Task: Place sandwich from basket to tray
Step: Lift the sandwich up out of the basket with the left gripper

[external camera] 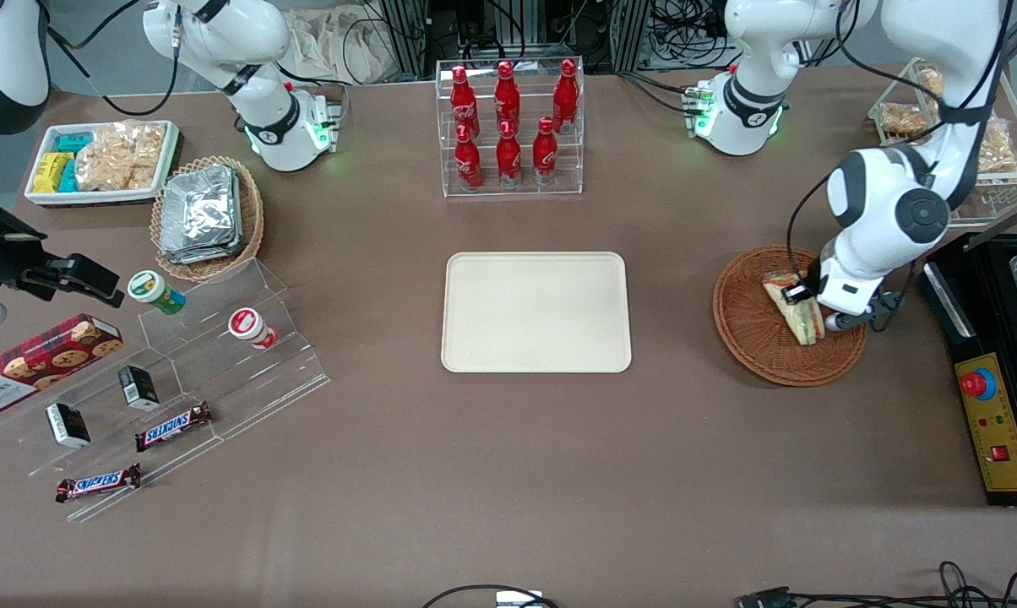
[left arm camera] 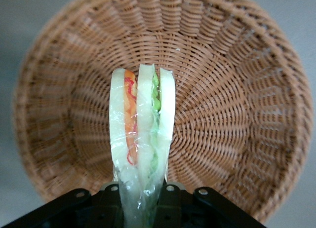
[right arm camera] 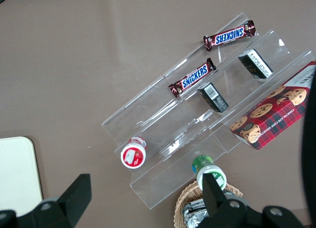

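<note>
- Toward the parked arm's end of the table sits a white dish [external camera: 101, 160] holding snack packets, and beside it a tan wicker basket [external camera: 209, 218] stacked with foil-wrapped packets.
- Nearer the front camera, a clear stepped display [external camera: 221, 355] carries two small tubs, two dark little boxes and two Snickers bars [external camera: 173, 426]; a box of cookies [external camera: 40, 359] lies next to it.
- At mid-table, a clear rack of red cola bottles [external camera: 508, 127] stands farther from the front camera than the tray [external camera: 535, 312], which lies flat with nothing on it.
- Toward the working arm's end is the reddish-brown basket [external camera: 758, 338], well apart from the tray.
- The sandwich [external camera: 797, 311] is inside the basket, standing on edge; in the wrist view its white bread with orange and green filling [left arm camera: 141, 139] rises up over the woven bottom of the basket [left arm camera: 232, 114].
- The gripper [external camera: 813, 304] is down in the basket, its two fingers pressed against the wrapped sandwich from either side, pinching its narrow end.
- Past the basket, at the table's edge, sits a black unit with a yellow control panel and a red button [external camera: 977, 384].
</note>
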Available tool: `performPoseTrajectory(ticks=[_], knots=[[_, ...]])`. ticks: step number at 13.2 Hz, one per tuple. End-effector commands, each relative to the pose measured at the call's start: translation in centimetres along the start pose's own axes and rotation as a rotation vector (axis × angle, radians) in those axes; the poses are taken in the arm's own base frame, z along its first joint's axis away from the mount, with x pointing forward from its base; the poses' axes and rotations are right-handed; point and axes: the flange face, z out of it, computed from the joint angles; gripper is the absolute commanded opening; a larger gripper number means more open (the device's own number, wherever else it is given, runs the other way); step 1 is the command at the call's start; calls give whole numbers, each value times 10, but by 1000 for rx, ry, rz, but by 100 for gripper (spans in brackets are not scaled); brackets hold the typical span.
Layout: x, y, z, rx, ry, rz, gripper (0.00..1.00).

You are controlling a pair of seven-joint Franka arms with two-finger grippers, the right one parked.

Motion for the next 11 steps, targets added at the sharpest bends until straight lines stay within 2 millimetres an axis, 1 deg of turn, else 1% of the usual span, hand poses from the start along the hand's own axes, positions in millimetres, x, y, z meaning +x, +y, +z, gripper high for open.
performPoseTrajectory(ticks=[1, 3, 4, 5, 7, 8, 9, 11], knots=[[-5, 0, -90, 25, -18, 27, 17], [6, 6, -167, 48, -92, 24, 16], [7, 10, -205, 57, -120, 27, 16], [6, 13, -238, 59, -121, 36, 16], [-7, 30, -293, 58, -107, 117, 17], [-14, 40, -315, 52, -101, 136, 16], [-22, 53, -331, 51, -92, 159, 16], [-44, 94, -342, 56, -67, 234, 17]])
